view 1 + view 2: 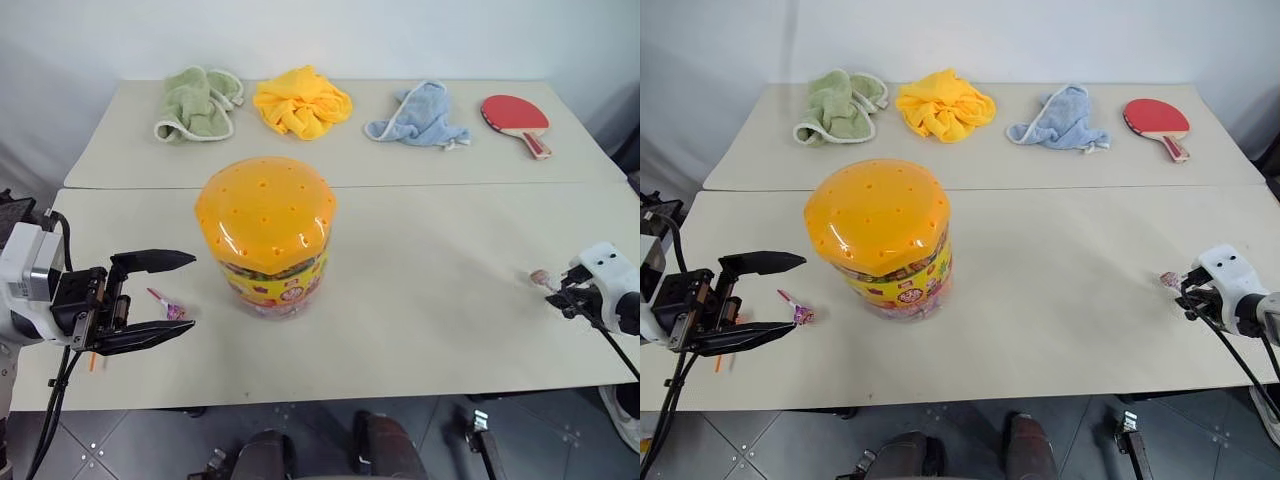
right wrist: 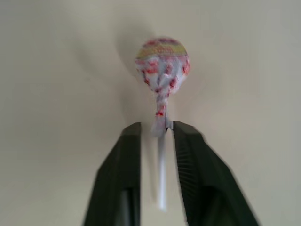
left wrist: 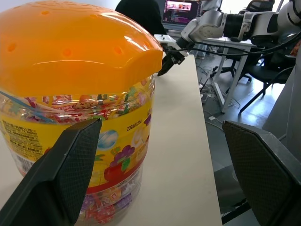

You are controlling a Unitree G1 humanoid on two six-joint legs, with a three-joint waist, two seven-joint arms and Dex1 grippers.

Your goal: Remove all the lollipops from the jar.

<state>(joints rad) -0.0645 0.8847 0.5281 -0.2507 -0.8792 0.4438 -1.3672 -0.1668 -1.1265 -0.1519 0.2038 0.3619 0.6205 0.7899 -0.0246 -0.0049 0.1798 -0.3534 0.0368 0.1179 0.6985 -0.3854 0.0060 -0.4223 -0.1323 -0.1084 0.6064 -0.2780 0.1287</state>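
The jar (image 1: 265, 235) stands upright at the middle of the near table, its domed orange lid on. My left gripper (image 1: 188, 292) is open, level, and pointing at the jar's left side with a gap between them; the left wrist view shows the jar (image 3: 70, 94) close ahead. A purple-pink lollipop (image 1: 168, 306) lies on the table below the left fingers. A small orange bit (image 1: 92, 358) peeks from under that hand. At the table's right edge, my right gripper (image 2: 156, 126) is nearly closed, its jaws slightly apart around the stick of a pink-wrapped lollipop (image 2: 162, 59) that rests on the table.
On the far table lie a green cloth (image 1: 198, 103), a yellow cloth (image 1: 302, 101), a blue cloth (image 1: 420, 115) and a red paddle (image 1: 517, 118). A seam separates the two tables. The near table's front edge runs just below both grippers.
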